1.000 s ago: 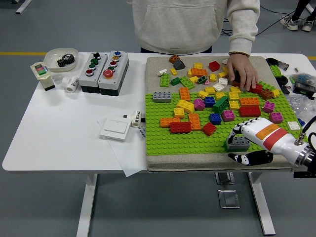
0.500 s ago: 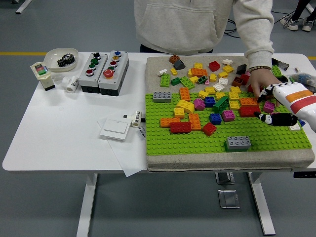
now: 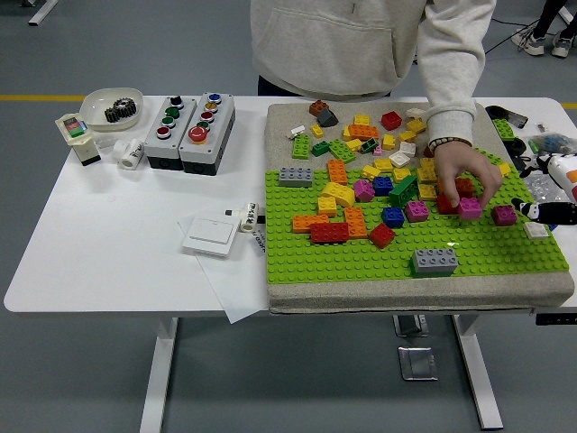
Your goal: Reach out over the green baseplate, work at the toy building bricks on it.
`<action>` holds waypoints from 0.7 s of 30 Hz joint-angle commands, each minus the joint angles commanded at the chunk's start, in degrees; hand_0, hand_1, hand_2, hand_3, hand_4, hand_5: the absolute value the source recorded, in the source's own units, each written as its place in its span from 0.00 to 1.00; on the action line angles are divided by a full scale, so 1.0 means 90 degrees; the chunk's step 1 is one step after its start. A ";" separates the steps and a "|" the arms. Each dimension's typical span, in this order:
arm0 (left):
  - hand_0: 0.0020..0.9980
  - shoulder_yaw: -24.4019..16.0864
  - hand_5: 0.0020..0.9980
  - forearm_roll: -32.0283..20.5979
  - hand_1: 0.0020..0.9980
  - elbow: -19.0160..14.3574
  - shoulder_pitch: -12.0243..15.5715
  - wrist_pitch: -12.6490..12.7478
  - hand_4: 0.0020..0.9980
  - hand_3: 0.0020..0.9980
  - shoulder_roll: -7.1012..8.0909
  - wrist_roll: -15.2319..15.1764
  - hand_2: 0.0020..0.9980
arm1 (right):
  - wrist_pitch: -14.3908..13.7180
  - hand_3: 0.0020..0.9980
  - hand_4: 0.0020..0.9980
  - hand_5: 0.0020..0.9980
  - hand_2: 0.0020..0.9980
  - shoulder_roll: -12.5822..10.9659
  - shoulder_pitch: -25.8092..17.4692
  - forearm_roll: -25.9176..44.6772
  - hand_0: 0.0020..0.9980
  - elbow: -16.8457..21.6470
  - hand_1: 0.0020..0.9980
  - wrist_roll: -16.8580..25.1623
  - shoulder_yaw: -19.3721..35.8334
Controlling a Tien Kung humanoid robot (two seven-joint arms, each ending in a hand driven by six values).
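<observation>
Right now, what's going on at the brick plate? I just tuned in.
A person at the far side has a hand down on the green baseplate, fingertips on a pink brick among the loose bricks. The robot's right hand sits at the plate's right edge, barely in frame, holding nothing I can see. A grey brick lies alone near the front. The left arm is out of view.

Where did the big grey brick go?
In the head view the grey brick sits alone on the green baseplate, near its front edge and right of centre, below the person's hand.
</observation>
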 joint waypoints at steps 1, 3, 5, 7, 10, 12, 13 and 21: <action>0.60 -0.0002 0.62 0.0006 0.69 -0.0001 0.0007 -0.0001 0.56 0.55 -0.0002 0.0002 0.65 | 0.0015 0.65 0.78 0.45 0.72 -0.0001 -0.0024 0.0001 0.71 0.0004 0.66 0.0003 0.0011; 0.60 -0.0002 0.62 0.0009 0.69 -0.0002 0.0013 -0.0002 0.56 0.55 -0.0003 0.0004 0.65 | 0.0036 0.65 0.78 0.45 0.72 -0.0002 -0.0048 0.0005 0.71 0.0015 0.66 0.0013 0.0018; 0.60 -0.0001 0.62 0.0012 0.69 -0.0003 0.0021 -0.0006 0.56 0.55 -0.0004 0.0005 0.65 | 0.0061 0.65 0.79 0.45 0.72 -0.0003 -0.0074 0.0007 0.71 0.0029 0.66 0.0025 0.0019; 0.60 -0.0001 0.62 0.0018 0.69 -0.0005 0.0026 -0.0008 0.56 0.55 -0.0005 0.0009 0.65 | 0.0087 0.65 0.79 0.45 0.72 -0.0005 -0.0101 -0.0004 0.71 0.0051 0.66 0.0025 0.0014; 0.60 0.0000 0.62 0.0030 0.69 -0.0007 0.0029 -0.0017 0.56 0.55 -0.0005 0.0017 0.65 | 0.0115 0.65 0.79 0.45 0.72 -0.0017 -0.0146 -0.0018 0.71 0.0108 0.66 0.0026 0.0017; 0.60 -0.0006 0.62 0.0039 0.69 -0.0009 0.0030 -0.0018 0.56 0.55 -0.0005 0.0020 0.65 | 0.0136 0.66 0.80 0.46 0.72 -0.0028 -0.0158 -0.0014 0.71 0.0140 0.66 0.0035 0.0003; 0.60 -0.0009 0.62 0.0046 0.69 -0.0009 0.0030 -0.0018 0.56 0.55 -0.0004 0.0022 0.65 | 0.0143 0.66 0.80 0.46 0.72 -0.0031 -0.0157 -0.0010 0.71 0.0146 0.66 0.0037 -0.0007; 0.60 -0.0019 0.62 0.0082 0.69 -0.0015 0.0020 -0.0031 0.56 0.55 0.0002 0.0033 0.65 | 0.0220 0.66 0.80 0.46 0.72 -0.0015 -0.0093 0.0040 0.71 0.0113 0.66 0.0056 -0.0151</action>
